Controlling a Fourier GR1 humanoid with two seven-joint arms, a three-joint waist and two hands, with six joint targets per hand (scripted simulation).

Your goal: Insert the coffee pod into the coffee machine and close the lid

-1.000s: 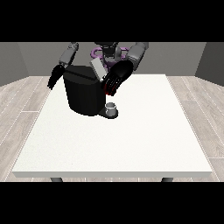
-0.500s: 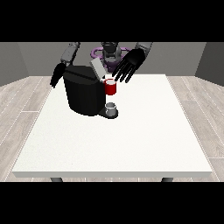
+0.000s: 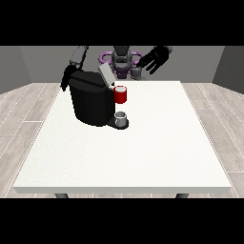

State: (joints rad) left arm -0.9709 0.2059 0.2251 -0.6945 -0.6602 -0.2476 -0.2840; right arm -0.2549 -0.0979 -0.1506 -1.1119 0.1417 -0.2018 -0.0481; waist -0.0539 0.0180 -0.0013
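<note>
I see the hand at the view's right [image 3: 155, 58] has lifted off the coffee machine [image 3: 93, 100], fingers spread; its lid [image 3: 106, 75] stands open.

A large white table [image 3: 143, 157] with a thin edge fills the middle of the room, its dark legs [image 3: 61, 195] just showing below. The floor [image 3: 24, 114] is pale wooden planks. Plain grey walls [image 3: 28, 62] stand behind, evenly lit.

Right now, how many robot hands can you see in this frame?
2: one hand raised with fingers spread at the view's right, above the table's far edge; the other hand behind the coffee machine, partly hidden.
</note>
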